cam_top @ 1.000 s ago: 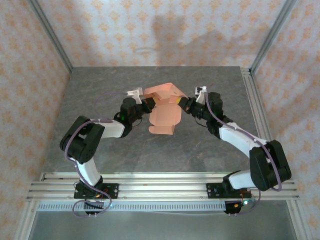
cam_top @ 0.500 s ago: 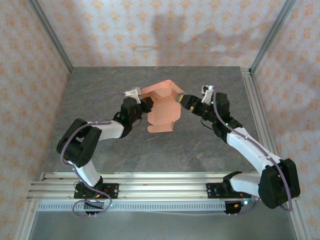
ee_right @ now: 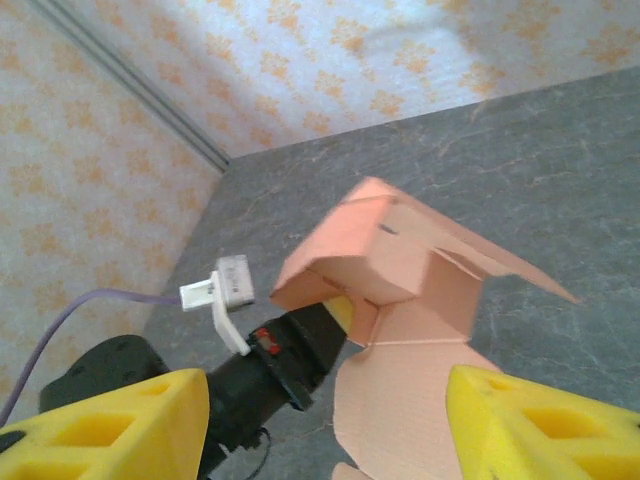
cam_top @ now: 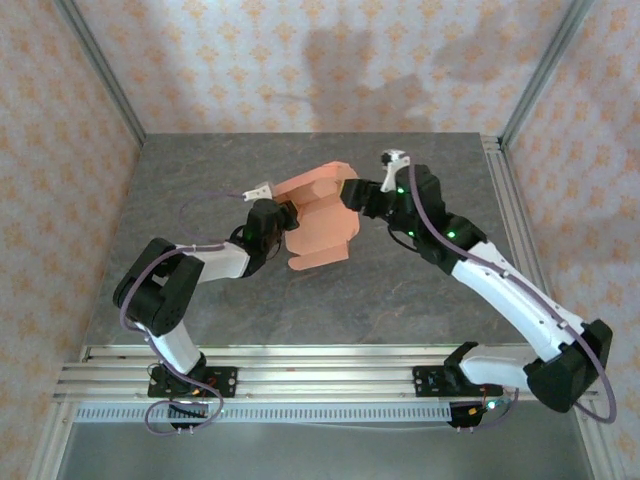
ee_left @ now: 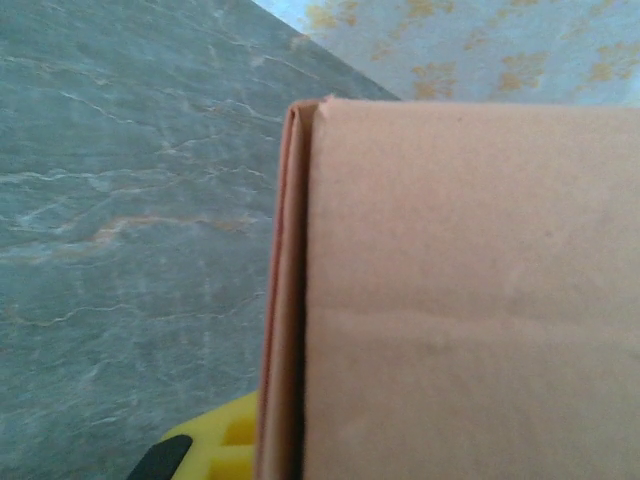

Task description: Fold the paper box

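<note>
over the middle of the grey table, one part-folded paper box sits between two grippers: the left gripper pinches its left edge, the right gripper is spread wide just beside its right flap.

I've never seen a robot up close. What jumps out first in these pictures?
The salmon-orange paper box, half folded with flaps sticking up, stands out at the middle of the grey marbled table, between two arms reaching in from either side. The left end effector pinches its left edge. The right end effector hangs open by its far right corner.
</note>
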{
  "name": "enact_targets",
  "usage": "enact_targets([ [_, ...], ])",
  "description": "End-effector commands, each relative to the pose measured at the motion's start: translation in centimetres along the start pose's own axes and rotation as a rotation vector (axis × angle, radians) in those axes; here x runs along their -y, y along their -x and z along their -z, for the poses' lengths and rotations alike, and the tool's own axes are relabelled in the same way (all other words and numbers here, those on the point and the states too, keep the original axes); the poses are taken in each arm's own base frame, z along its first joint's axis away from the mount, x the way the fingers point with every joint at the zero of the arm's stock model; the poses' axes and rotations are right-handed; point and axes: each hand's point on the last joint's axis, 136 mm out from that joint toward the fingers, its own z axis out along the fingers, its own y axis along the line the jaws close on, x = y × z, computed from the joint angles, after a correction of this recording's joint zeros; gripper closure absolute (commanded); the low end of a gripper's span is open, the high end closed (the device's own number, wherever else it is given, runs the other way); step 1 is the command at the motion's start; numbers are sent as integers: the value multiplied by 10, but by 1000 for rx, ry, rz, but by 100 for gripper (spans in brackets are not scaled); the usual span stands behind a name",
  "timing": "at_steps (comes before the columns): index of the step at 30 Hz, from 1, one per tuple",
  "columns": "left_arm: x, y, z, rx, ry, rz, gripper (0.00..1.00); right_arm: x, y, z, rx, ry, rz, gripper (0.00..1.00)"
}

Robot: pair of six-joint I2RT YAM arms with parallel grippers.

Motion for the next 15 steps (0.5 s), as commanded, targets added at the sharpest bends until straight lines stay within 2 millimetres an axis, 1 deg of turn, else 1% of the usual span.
enact_targets([
  [1,-1,19,14,84,72,-63,100,-2,-2,-18,-22,-119,55,38],
  [3,3,20,17,94,58,-81,100,-15,0,-32,-30,-113,50,39],
  [6,6,23,22,104,63,-113,100,-23,4,-53,-36,-127,38,41],
  [8,8,25,25,110,48,-108,100,-23,7,-62,-33,-145,36,47],
  [9,10,25,26,112,38,-103,100,-23,7,-66,-39,-153,42,48],
  [12,12,24,29,118,25,-104,100,-20,6,-73,-57,-183,56,49],
  [15,10,24,32,128,28,-94,100,-11,-1,-79,-85,-222,50,49],
])
